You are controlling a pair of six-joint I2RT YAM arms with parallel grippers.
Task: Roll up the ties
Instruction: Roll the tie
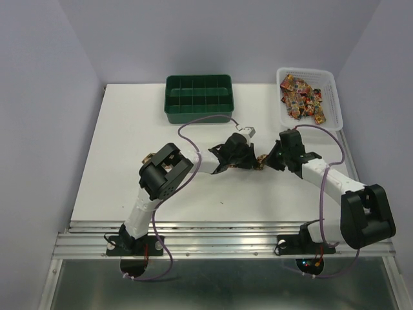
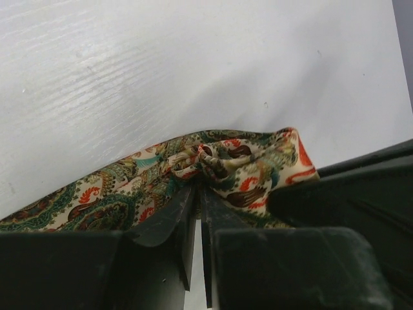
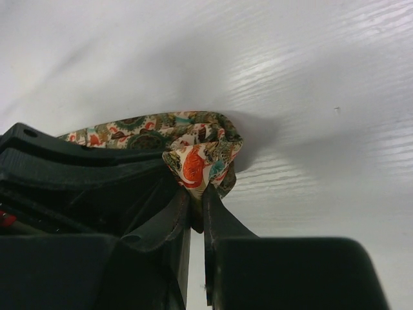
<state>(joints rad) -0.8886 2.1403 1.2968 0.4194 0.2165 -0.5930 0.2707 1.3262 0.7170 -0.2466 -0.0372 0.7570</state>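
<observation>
One tie (image 2: 239, 165) with a cream, green and red paisley pattern lies bunched on the white table between my two grippers. In the top view only a small piece of the tie (image 1: 259, 162) shows between them. My left gripper (image 2: 198, 187) is shut on a gathered fold of it. My right gripper (image 3: 197, 197) is shut on the folded end of the same tie (image 3: 200, 158). The two grippers meet tip to tip near the table's middle, left gripper (image 1: 248, 158), right gripper (image 1: 271, 159). Several more ties (image 1: 303, 97) lie heaped in the white basket.
A green compartment tray (image 1: 198, 97) stands at the back middle. The white basket (image 1: 335, 97) stands at the back right. The left arm's cable (image 1: 200, 119) loops just in front of the tray. Purple walls close in the table on three sides.
</observation>
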